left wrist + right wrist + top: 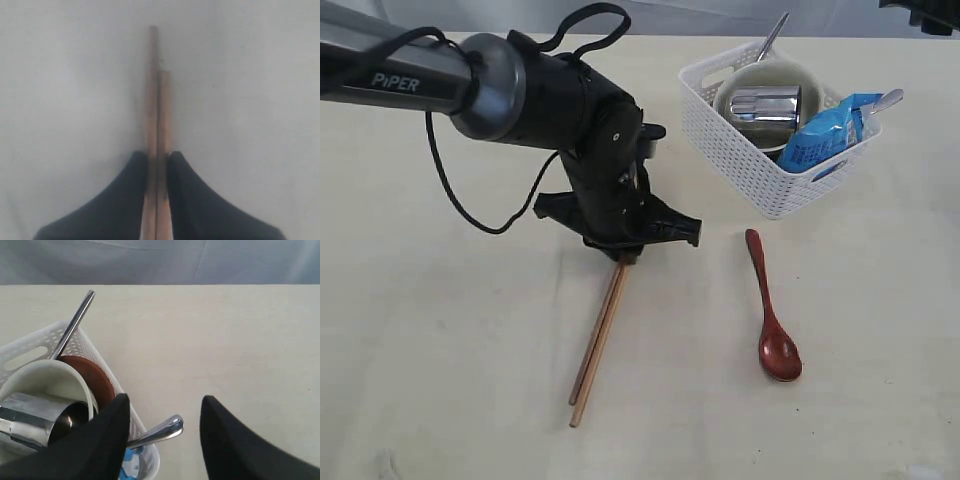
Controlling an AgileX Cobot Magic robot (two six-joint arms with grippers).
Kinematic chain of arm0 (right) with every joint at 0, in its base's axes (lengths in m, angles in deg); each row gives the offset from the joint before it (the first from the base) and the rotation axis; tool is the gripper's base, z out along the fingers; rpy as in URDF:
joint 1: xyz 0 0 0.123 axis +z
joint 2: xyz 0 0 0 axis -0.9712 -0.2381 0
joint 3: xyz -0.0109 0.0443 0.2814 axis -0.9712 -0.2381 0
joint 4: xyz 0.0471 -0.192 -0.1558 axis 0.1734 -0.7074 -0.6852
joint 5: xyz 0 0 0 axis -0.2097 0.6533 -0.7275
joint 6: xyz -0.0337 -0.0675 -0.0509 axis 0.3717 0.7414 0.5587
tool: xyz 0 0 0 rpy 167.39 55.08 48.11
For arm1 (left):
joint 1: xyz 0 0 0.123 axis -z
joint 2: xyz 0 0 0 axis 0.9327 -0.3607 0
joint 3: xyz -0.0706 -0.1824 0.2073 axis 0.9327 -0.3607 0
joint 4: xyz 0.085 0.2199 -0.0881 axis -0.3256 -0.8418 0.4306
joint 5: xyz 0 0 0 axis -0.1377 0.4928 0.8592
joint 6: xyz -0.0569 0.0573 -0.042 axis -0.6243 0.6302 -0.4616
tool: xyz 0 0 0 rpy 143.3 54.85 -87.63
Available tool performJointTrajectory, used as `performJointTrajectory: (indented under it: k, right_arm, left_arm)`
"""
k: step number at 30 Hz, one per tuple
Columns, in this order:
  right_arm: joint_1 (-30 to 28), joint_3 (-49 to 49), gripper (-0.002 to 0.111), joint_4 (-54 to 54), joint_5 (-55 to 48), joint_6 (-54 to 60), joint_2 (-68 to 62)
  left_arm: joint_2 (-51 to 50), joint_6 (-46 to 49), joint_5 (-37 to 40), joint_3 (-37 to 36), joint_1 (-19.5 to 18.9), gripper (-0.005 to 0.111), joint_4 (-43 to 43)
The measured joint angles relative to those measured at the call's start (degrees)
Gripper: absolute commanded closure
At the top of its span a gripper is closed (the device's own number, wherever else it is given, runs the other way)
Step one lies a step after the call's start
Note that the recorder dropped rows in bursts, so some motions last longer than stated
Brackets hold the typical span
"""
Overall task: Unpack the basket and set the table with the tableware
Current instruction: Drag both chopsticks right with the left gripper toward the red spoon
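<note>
Pinching chopsticks, left claw on open table.

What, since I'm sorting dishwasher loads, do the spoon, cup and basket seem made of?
Spoon: probably wood, glossy red-brown finish with highlights. Cup: likely steel, mirror-bright reflections. Basket: seemingly plastic, matte white, moulded perforations.

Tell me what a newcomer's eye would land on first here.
The big black left gripper dominates mid-table, its jaws pinched on the far ends of two wooden chopsticks that slant toward the near edge. Right of them a red-brown spoon lies alone on the table. Behind it the white basket holds a shiny steel cup in a cream bowl, beside a blue snack bag.
</note>
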Motion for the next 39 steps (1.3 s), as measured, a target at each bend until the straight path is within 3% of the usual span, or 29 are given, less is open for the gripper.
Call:
performJointTrajectory:
  k: [13, 18, 25, 33, 39]
  right_arm:
    - [0.0, 0.0, 0.064, 0.0, 0.0, 0.0, 0.0]
    - [0.0, 0.0, 0.064, 0.0, 0.0, 0.0, 0.0]
    - [0.0, 0.0, 0.064, 0.0, 0.0, 0.0, 0.0]
    - [0.0, 0.0, 0.064, 0.0, 0.0, 0.0, 0.0]
    - [0.0, 0.0, 0.064, 0.0, 0.0, 0.0, 0.0]
  left_arm:
    - [-0.87, -12.99, -12.74, 0.12, 0.43, 0.107, 0.85]
    - [-0.87, -15.17, -14.24, 1.2, 0.83, 0.107, 0.96]
    - [-0.87, -14.79, -5.52, 6.83, 0.83, 0.107, -1.61]
    - [-0.87, -9.43, 11.42, 7.6, 0.83, 0.107, -7.62]
    - [-1.0, -6.98, 12.74, 4.39, 3.27, 0.107, -8.03]
